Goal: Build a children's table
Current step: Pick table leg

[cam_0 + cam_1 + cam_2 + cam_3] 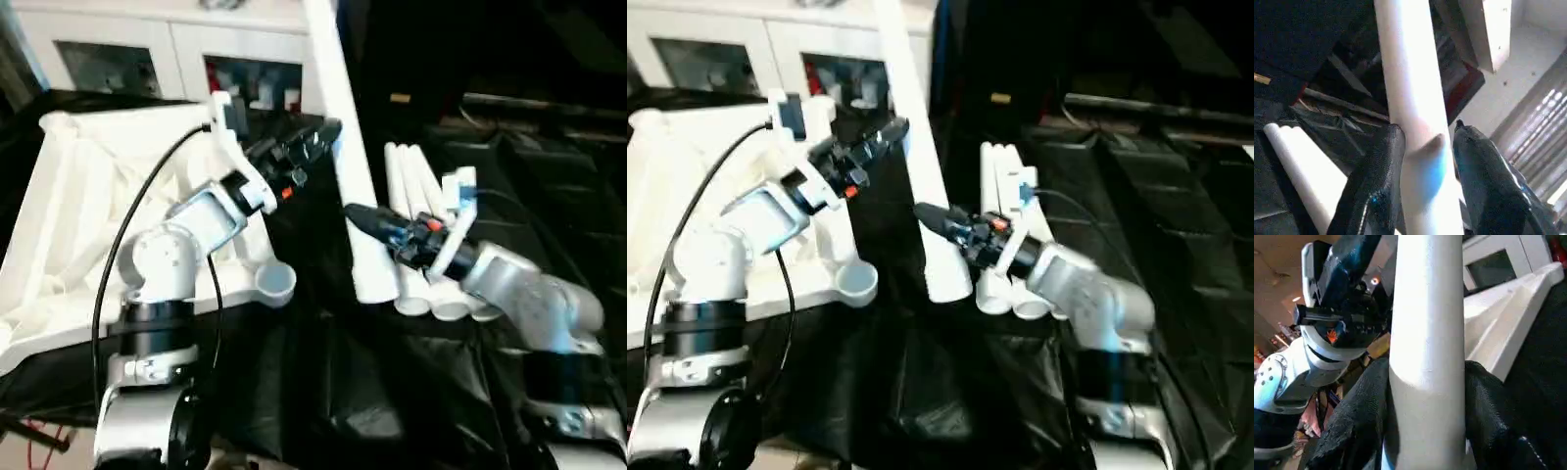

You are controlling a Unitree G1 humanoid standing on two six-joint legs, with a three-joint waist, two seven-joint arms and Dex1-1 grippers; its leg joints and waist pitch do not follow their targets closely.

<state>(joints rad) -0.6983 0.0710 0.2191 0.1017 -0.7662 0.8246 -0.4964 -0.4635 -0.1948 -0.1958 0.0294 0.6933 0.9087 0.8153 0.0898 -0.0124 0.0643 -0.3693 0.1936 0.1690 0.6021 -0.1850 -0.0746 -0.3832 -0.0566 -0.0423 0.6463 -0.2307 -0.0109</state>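
Note:
The white table top [78, 206] lies upside down at the left, ribbed underside up, with a round corner socket [275, 282] at its near right corner. One long white leg [340, 117] is held tilted, its lower end in the air above the black cloth just right of that socket. My left gripper [328, 132] is shut on the leg's upper part, and the fingers [1383, 166] flank the tube [1405, 73]. My right gripper [355, 211] is shut on the leg lower down, both black pads [1366, 401] pressed against it [1427, 308].
Three more white legs [419, 206] lie side by side on the black cloth [323, 392] behind my right arm. A white cabinet with glass-fronted compartments [127, 49] stands at the back left. A black cable runs along my left arm.

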